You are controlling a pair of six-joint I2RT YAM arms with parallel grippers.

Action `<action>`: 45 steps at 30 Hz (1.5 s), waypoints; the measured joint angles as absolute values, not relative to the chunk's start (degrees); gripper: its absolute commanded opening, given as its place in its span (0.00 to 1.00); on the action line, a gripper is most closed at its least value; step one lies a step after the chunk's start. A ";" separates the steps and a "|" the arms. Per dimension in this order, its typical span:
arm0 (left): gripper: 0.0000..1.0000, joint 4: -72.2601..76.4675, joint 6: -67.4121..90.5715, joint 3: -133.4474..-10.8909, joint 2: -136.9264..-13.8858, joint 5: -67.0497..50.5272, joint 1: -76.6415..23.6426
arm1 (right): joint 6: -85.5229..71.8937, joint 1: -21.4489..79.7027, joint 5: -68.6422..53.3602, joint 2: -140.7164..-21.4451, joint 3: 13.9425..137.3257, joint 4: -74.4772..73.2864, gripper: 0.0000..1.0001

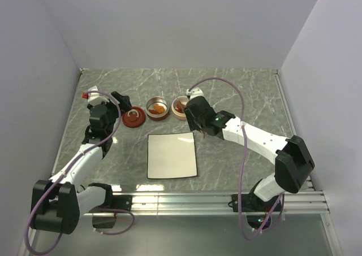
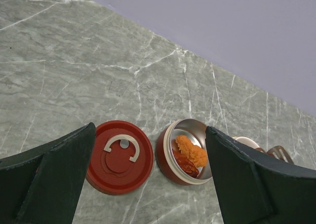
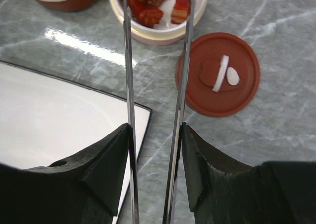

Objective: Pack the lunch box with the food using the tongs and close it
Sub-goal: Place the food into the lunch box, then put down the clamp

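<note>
**Lunch-box packing: plate bare, both tins filled, lids off**

1. Food (image 2: 191,152): orange and red pieces lie in the steel-lined tin (image 2: 165,159). More red and brown chunks lie in the cream-rimmed tin (image 3: 153,36). None shows on the white plate (image 1: 172,155).

2. Tongs (image 3: 129,75): clamped in the right gripper (image 3: 155,135), one slim arm against each finger, squeezed to a narrow gap. The tips reach over the cream-rimmed tin and run out of the wrist picture. Whether a piece sits between them cannot be told.

3. Left gripper (image 2: 150,152): jaws wide, holding nothing. It hovers near the ring-handled lid (image 2: 120,156), left of the steel-lined tin.

4. Lids: the ring-handled lid lies flat on the table (image 2: 74,61), just beside the steel-lined tin. The tab-handled lid (image 3: 218,74) lies flat, just beside the cream-rimmed tin. Neither is on a tin.

5. Status, as a judgement: moving the food looks finished, or is at its last piece. What remains is setting the tongs down, seating each lid on its tin, and any stacking the box needs. The closing stage is not yet begun.
</note>
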State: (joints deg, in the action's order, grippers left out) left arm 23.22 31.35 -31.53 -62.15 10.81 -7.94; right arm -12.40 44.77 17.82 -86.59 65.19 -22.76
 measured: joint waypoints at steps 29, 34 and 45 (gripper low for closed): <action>1.00 23.20 31.35 -31.53 -61.58 10.81 -7.94 | -15.59 44.75 29.54 -77.03 65.12 -27.73 0.53; 0.99 23.20 31.35 -31.53 -61.52 10.81 -7.94 | -15.55 44.34 29.52 -76.95 65.12 -26.46 0.53; 1.00 23.20 31.35 -31.53 -61.49 10.85 -7.94 | -15.57 35.57 25.10 -77.97 63.26 -20.08 0.53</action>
State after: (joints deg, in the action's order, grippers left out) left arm 23.20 31.35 -31.53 -61.49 10.85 -7.94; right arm -15.57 35.57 25.10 -77.97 63.26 -20.08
